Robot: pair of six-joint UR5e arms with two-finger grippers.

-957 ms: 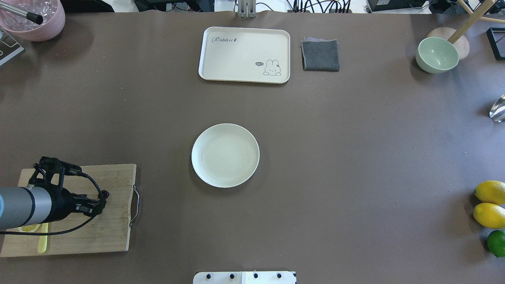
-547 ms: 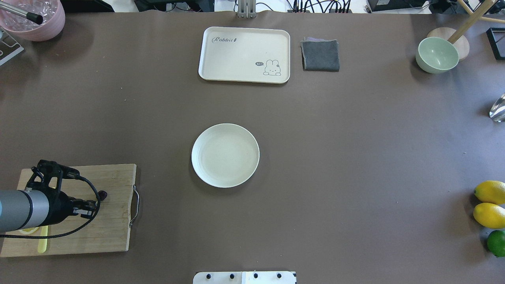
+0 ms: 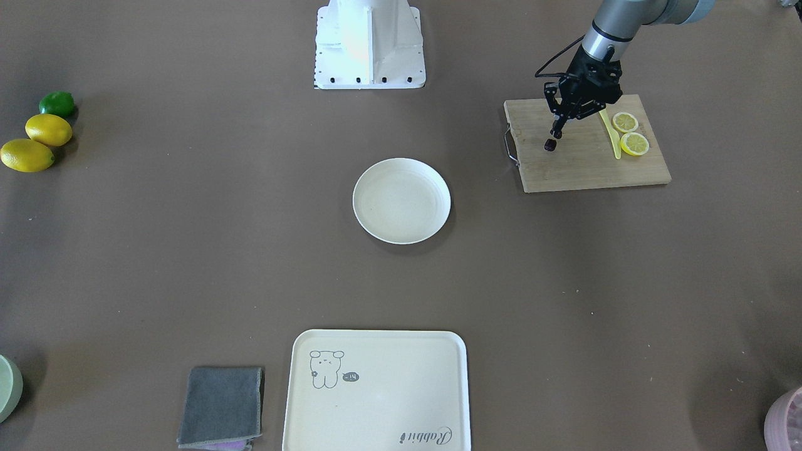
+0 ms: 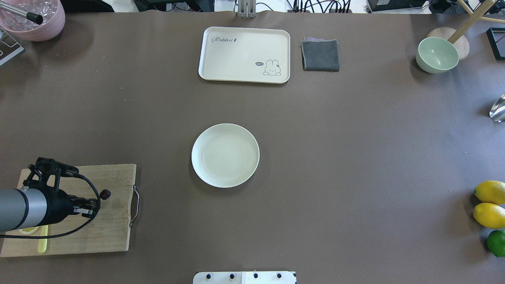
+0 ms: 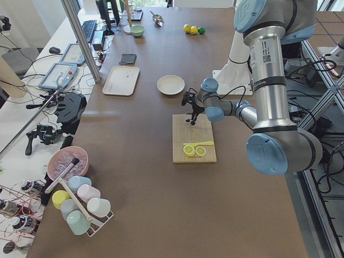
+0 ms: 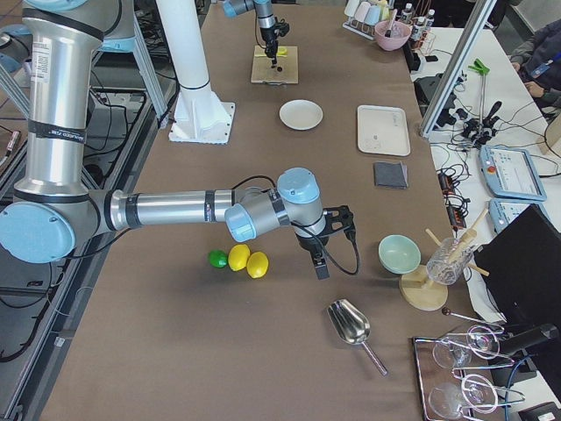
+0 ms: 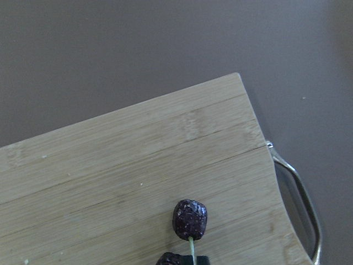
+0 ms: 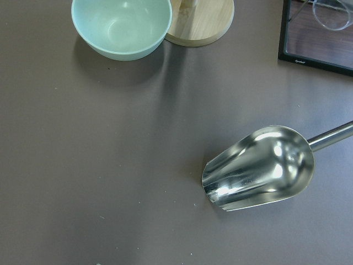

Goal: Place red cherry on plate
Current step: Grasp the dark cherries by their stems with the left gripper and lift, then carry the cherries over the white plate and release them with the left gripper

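Note:
The red cherry (image 7: 190, 219), a dark pair on a thin stem, is over the right end of a wooden cutting board (image 4: 114, 221), near its metal handle. My left gripper (image 4: 96, 206) is shut on the stem, and in the front view the cherry (image 3: 550, 145) sits just below the gripper (image 3: 556, 131). Whether the fruit touches the board I cannot tell. The round cream plate (image 4: 225, 155) lies bare at the table's middle, well to the right of the board. My right gripper (image 6: 320, 266) shows only in the exterior right view, above the table near the scoop, and I cannot tell its state.
Two lemon slices (image 3: 630, 133) and a yellow strip lie on the board's far end. A rabbit tray (image 4: 244, 54) and grey cloth (image 4: 320, 55) sit at the back. A green bowl (image 4: 437, 54), metal scoop (image 8: 259, 168), lemons (image 4: 489, 203) and a lime are on the right side.
My left arm has drawn back slightly to the left over the board. The cherry stays at almost the same spot by the fingertips.

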